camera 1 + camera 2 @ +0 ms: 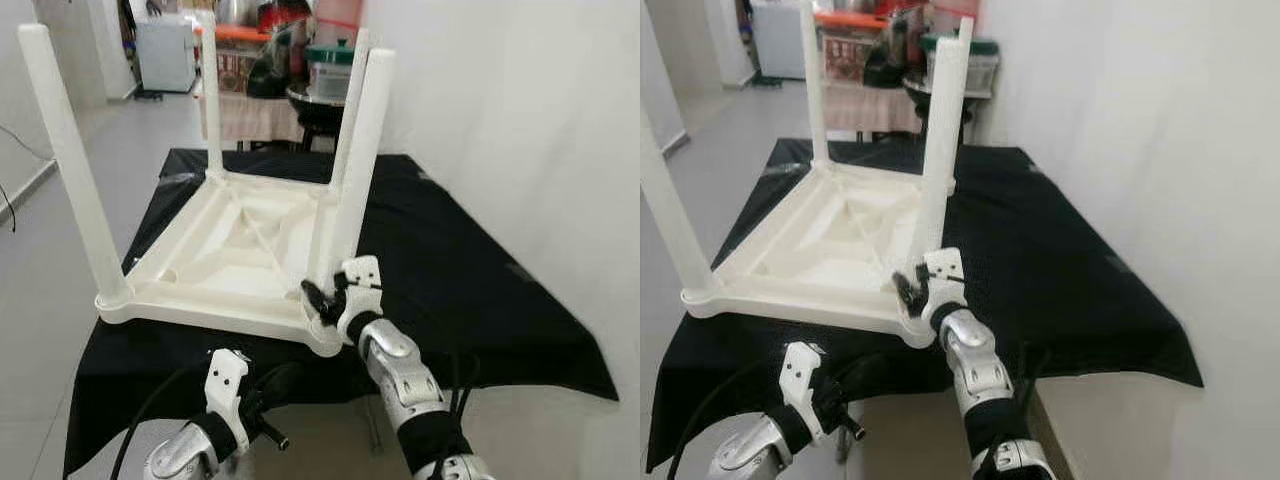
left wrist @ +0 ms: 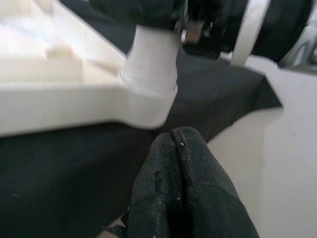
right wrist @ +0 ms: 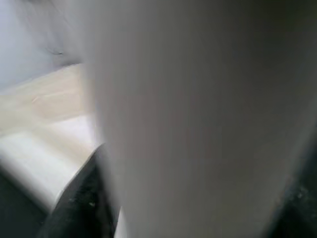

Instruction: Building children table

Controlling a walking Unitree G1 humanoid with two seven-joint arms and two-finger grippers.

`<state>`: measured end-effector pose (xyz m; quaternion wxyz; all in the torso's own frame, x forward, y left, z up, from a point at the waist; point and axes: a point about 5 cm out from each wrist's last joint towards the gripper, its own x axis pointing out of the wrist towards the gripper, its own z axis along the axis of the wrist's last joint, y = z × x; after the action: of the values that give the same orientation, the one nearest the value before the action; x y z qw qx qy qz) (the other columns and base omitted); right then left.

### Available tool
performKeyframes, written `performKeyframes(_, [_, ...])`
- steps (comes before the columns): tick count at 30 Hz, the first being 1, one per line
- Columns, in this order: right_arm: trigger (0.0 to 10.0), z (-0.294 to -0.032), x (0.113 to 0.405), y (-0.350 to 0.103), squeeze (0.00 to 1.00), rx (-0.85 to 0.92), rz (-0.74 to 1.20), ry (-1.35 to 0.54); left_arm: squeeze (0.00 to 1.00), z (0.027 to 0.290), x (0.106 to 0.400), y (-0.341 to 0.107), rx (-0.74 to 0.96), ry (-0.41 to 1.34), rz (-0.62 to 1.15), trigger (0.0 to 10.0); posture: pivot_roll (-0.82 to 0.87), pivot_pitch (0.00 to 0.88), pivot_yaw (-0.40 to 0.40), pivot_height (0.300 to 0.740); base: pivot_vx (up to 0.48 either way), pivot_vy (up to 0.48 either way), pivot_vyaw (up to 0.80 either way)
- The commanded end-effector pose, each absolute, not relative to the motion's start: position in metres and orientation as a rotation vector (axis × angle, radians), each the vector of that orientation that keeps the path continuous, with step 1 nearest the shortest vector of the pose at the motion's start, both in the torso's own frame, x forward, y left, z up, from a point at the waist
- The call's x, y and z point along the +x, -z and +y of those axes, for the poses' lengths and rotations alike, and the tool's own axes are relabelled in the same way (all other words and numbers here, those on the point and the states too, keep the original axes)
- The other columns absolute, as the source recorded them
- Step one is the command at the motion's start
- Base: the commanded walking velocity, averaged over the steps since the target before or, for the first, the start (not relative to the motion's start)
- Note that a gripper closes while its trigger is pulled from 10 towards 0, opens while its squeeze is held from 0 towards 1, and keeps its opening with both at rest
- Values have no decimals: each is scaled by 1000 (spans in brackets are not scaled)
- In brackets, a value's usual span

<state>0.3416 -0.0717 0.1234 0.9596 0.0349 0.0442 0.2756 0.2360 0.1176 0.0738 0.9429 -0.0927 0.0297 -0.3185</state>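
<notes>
white children's table [image 1: 230, 250] lying upside down on the black-clothed bench [image 1: 470, 270], all four legs standing up | right gripper [image 1: 328, 297] clamping the base of the near right leg [image 1: 358, 160], probably seating it | left gripper [image 2: 179, 148] fingers pressed together, empty, held in front of the table's near edge

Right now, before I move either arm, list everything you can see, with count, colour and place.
Children's table: one, white, upside down on the black cloth.
Table legs: four, white, upright at the corners.
Black cloth: one, covering the work surface by the wall.
Wall: white, on the right.
Cluttered stand: behind, holding pots and containers; details unclear.
White box: one, far left on the floor.
Right gripper: black jaws around the base of the near right leg.
Left gripper: jaws shut, in front of the table's near edge.
</notes>
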Motion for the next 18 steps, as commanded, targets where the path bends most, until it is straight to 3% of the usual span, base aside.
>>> performKeyframes(1, [10000,-67,347,-144,1000,80,14,-659,0,117,237,-73,-179,651,63,10000,89,0,-96,740,0,0,0])
performKeyframes(3, [10000,-69,349,-150,1000,67,-18,-716,0,117,238,-73,-180,652,64,10000,89,0,-95,740,0,0,0])
performKeyframes(4, [10000,-75,352,-156,0,42,-44,-787,0,116,238,-73,-181,653,64,10000,90,0,-94,740,0,0,0])
performKeyframes(5, [10000,-88,362,-166,0,-63,-93,-855,0,116,239,-73,-182,654,64,10000,94,0,-99,740,0,0,0])
performKeyframes(14, [10000,-101,371,-183,0,-95,-51,-1112,0,116,241,-73,-179,646,59,10000,101,0,-105,740,0,0,0])
performKeyframes(15, [4824,-102,371,-184,0,-91,-45,-1125,0,116,241,-73,-179,646,59,10000,101,0,-105,740,0,0,0])
performKeyframes(16, [4824,-102,371,-184,0,-91,-45,-1125,0,116,241,-73,-179,646,59,10000,101,0,-105,740,0,0,0])
performKeyframes(17, [0,-107,373,-186,0,-75,-27,-1162,0,115,241,-73,-179,647,59,10000,98,0,-102,740,0,0,0])
performKeyframes(18, [0,-109,374,-186,0,-75,-22,-1173,0,115,241,-73,-180,647,59,10000,98,0,-102,740,0,0,0])
